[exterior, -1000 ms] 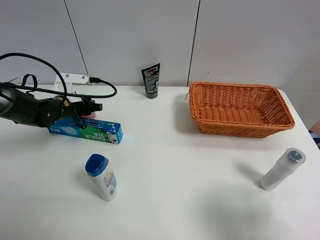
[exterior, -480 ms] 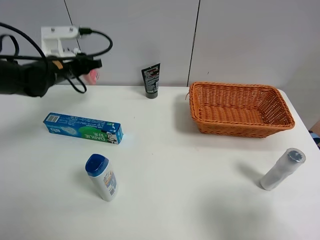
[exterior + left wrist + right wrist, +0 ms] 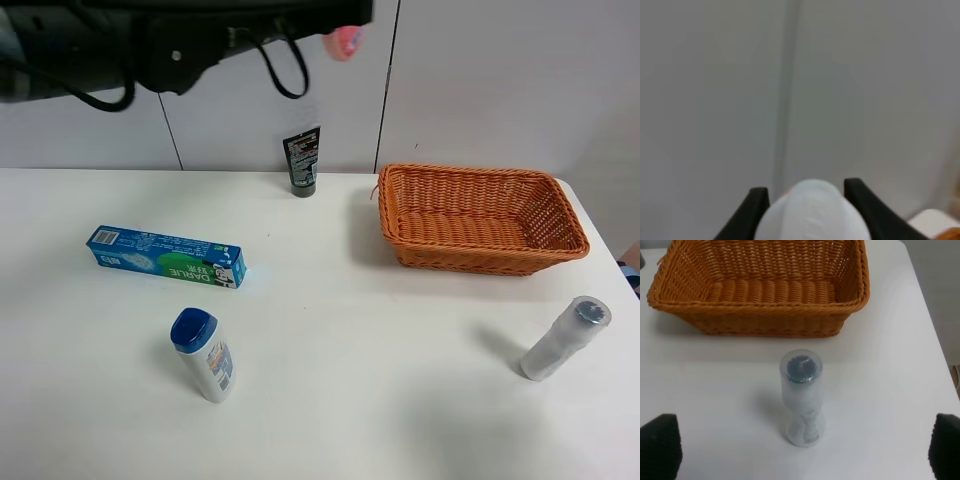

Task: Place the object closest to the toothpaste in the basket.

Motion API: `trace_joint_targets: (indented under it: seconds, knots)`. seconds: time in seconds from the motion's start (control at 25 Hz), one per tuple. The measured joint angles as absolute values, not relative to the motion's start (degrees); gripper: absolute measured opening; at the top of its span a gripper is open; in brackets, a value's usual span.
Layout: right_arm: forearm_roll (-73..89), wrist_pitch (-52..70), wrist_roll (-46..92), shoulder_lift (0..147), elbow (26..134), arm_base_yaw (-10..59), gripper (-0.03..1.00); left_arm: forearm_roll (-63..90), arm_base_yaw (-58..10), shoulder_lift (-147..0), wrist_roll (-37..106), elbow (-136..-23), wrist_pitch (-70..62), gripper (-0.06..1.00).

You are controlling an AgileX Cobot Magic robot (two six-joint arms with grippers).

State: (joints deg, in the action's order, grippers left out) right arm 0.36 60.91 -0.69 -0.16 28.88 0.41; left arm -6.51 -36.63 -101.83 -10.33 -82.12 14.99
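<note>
One long blue-and-green cardboard toothpaste box (image 3: 167, 257) lay flat toward the left edge of the white worktop (image 3: 340, 330). Just in front of it, nearer the front-left corner, a white plastic bottle with a blue cap (image 3: 203, 355) stood upright, apart from the box. At the middle of the back edge a black squeeze tube (image 3: 302, 160) stood upright on its cap.

High above that edge, the dark left arm (image 3: 150, 45) stretched across the top of the exterior view. The left gripper (image 3: 806, 186) was pinching a small rounded pink object (image 3: 343, 40), which looked pale in the wrist view, with one black finger (image 3: 754, 210) on each side of it. The object hung well above the worktop against the grey wall (image 3: 500, 80), up and to the right of the tube and left of the basket.

Toward the back-right corner sat the brown rectangular wicker basket (image 3: 480, 255), with nothing showing inside. Near the right edge, in front of the basket and apart from it, a clear plastic bottle (image 3: 564, 338) stood upright. The right gripper (image 3: 802, 452) hung back from that bottle with its fingers (image 3: 660, 445) spread wide, gripping nothing.
</note>
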Motion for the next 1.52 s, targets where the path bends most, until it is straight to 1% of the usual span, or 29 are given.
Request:
trace_joint_targets:
  seconds: [0.16, 0.24, 0.32, 0.56, 0.84, 0.88, 0.92, 1.0, 1.04, 1.08, 1.16, 1.28, 1.4, 1.52]
  knots:
    - [0.36, 60.91, -0.69, -0.16, 28.88, 0.41, 0.99, -6.59, -44.16, -108.15, -10.33, -85.03, 15.1, 0.34]
    - [0.36, 60.91, -0.69, -0.16, 28.88, 0.41, 0.99, -6.29, -47.71, -115.8, -10.33, -87.25, 15.18, 0.34]
    - [0.36, 60.91, -0.69, -0.16, 28.88, 0.41, 0.99, -6.02, -48.96, -120.54, -10.33, -89.06, 15.18, 0.34]
    - [0.36, 60.91, -0.69, -0.16, 28.88, 0.41, 0.99, -5.72, -49.29, -130.59, -10.61, -92.91, 14.97, 0.34]
    - [0.36, 60.91, -0.69, -0.16, 28.88, 0.41, 0.99, -1.06, -48.61, -132.76, -11.07, -93.21, 15.84, 0.34]
    - [0.36, 60.91, -0.69, -0.16, 28.88, 0.41, 0.99, -0.57, -48.56, -132.77, -11.7, -93.23, 16.13, 0.38]
    - [0.36, 60.91, -0.69, -0.16, 28.88, 0.41, 0.99, 0.0, -48.56, -132.77, -12.36, -93.35, 16.22, 0.46]
    - [0.36, 60.91, -0.69, -0.16, 28.88, 0.41, 0.99, 0.74, -48.56, -132.77, -13.91, -93.64, 17.18, 0.73]
    - [0.36, 60.91, -0.69, -0.16, 28.88, 0.41, 0.99, 1.31, -48.56, -132.95, -14.18, -93.64, 17.69, 0.84]
    - [0.36, 60.91, -0.69, -0.16, 28.88, 0.41, 0.99, 2.14, -48.56, -132.74, -14.37, -93.64, 18.05, 0.91]
    - [0.36, 60.91, -0.69, -0.16, 28.88, 0.41, 0.99, 4.04, -48.56, -131.95, -14.49, -93.64, 18.16, 0.96]
    - [0.36, 60.91, -0.69, -0.16, 28.88, 0.41, 0.99, 5.02, -48.01, -128.4, -13.57, -93.64, 17.66, 0.99]
    - [0.36, 60.91, -0.69, -0.16, 28.88, 0.41, 0.99, 5.35, -46.15, -122.09, -10.49, -93.64, 16.58, 0.97]
    - [0.36, 60.91, -0.69, -0.16, 28.88, 0.41, 0.99, 4.55, -42.79, -113.96, -4.02, -93.74, 14.43, 0.94]
